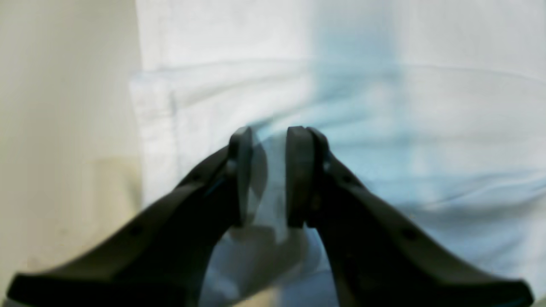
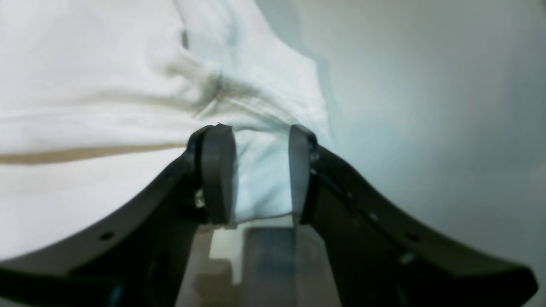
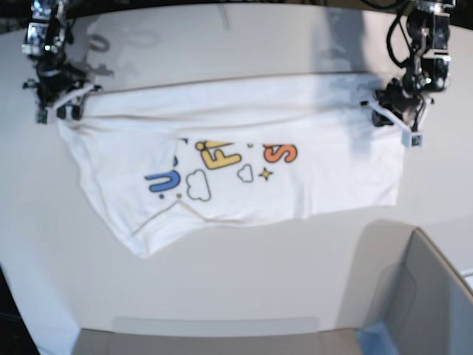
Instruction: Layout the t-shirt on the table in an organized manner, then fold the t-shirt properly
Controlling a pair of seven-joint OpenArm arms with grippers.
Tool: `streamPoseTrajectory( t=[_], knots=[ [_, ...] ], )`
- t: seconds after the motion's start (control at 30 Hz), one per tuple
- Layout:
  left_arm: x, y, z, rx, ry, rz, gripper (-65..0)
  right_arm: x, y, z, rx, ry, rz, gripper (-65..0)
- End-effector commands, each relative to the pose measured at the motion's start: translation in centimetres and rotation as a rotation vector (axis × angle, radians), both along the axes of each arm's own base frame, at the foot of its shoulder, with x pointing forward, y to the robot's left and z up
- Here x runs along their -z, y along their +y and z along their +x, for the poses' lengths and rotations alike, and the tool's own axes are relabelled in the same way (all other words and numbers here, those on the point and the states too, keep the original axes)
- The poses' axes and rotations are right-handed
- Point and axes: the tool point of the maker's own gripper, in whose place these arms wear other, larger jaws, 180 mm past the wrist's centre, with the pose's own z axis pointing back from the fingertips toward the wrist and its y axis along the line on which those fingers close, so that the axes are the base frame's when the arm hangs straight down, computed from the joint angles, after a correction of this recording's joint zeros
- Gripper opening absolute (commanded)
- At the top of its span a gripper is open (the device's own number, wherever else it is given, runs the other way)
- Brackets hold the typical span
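Nearest the base camera, passed over a grey box with a blue corner [image 3: 414, 296]. Farther back, found the white cloth t-shirt with blue, yellow and orange bubble letters [image 3: 222, 159] spread on the very large plain white table [image 3: 244, 274], lower edge slanted. At the far corners, saw the right gripper [image 2: 256, 170] and left gripper [image 1: 268, 177] each part open over the cloth, empty. Judged layout still in hand; next called for gripping the cloth, tensioning evenly, then releasing flat.

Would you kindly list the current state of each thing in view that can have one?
t-shirt: partly folded, print up, neither far corner gripped.
left gripper: part open above the t-shirt, empty.
right gripper: part open above the t-shirt, empty.
grey box: open on top.
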Motion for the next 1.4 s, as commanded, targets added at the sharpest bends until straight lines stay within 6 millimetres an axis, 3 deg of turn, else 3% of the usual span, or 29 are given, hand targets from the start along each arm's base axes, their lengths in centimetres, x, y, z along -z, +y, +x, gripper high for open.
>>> streamPoseTrajectory(
  t=[0.0, 0.1, 0.2, 0.3, 0.43, 0.53, 0.6, 0.7, 0.8, 0.93, 1.07, 1.2, 1.37],
  knots=[
    [-0.2, -0.1, -1.2, 0.015, 0.053, 0.018, -50.3, -3.1, 0.8, 1.5, -0.029, -0.121, -0.013, -42.6],
    [-2.7, -2.3, -0.5, 0.081, -0.019, 0.009, -50.3, -7.4, 3.2, 2.3, -0.068, -0.256, -0.009, -42.6],
    [-5.0, -4.1, 0.2, 0.131, -0.088, 0.0, -50.3, -10.0, 4.5, 2.8, -0.094, -0.327, -0.011, -42.6],
    [-6.0, -4.8, 0.3, 0.151, -0.114, -0.004, -50.3, -10.6, 5.3, 3.1, -0.114, -0.344, -0.005, -42.6],
    [-7.3, -2.4, 1.0, 0.087, -0.156, 0.03, -50.3, -9.4, 7.8, 4.1, -0.176, -0.32, 0.037, -42.6],
    [-8.8, -0.8, 2.4, 0.047, -0.208, 0.056, -50.3, -7.2, 9.3, 6.0, -0.22, -0.246, 0.067, -42.6],
    [-9.5, -0.5, 4.0, 0.037, -0.244, 0.057, -50.3, -5.1, 9.7, 7.0, -0.227, -0.188, 0.084, -42.6],
    [-8.6, -0.5, 4.7, 0.0, -0.212, 0.021, -50.3, -3.3, 9.4, 7.9, -0.21, -0.148, 0.097, -42.6],
    [-8.3, -1.1, 4.9, -0.011, -0.163, -0.011, -50.3, -2.6, 9.2, 7.7, -0.2, -0.131, 0.101, -42.6],
    [-7.4, -1.6, 3.9, -0.014, -0.114, -0.032, -50.3, -1.0, 9.0, 5.6, -0.19, -0.077, 0.105, -42.6],
    [-6.5, -2.0, 1.5, -0.009, -0.072, -0.033, -50.3, 0.5, 8.8, 3.5, -0.186, -0.022, 0.104, -42.6],
    [-5.9, -2.6, -0.2, 0.01, -0.036, -0.033, -50.3, 0.8, 7.9, 2.6, -0.156, -0.007, 0.1, -42.6],
    [-7.0, -1.2, 0.6, 0.032, -0.065, 0.024, -48.6, 0.8, 7.4, 2.6, -0.143, -0.01, 0.096, -42.6]
  ],
)
